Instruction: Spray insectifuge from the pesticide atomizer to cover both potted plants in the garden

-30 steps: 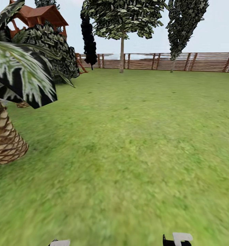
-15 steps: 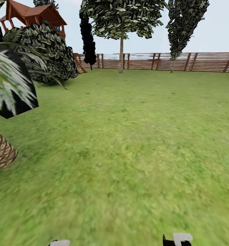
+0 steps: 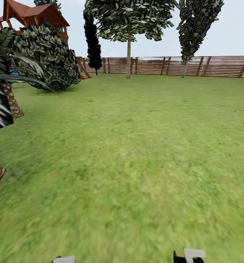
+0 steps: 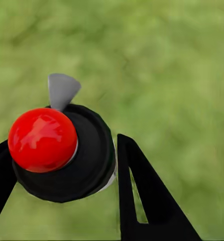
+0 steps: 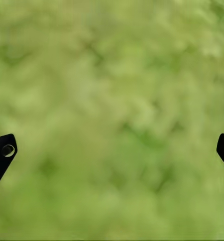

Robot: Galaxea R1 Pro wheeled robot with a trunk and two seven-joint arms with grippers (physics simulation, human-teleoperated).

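Since the robot looks to be crossing the lawn (image 3: pixel 136 146) in search of plants, the left tool (image 4: pixel 62 145) grips what I'd guess is the pesticide atomizer (image 4: pixel 94 160), seen end-on with a red knob, while the right tool (image 5: pixel 114 143) hangs wide and empty.

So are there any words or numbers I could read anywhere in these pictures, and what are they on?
None: no words, numbers or signs can be read.
The red ball on a black round thing between the left gripper's fingers is plain.
The fence, play tower and lawn carry no writing.
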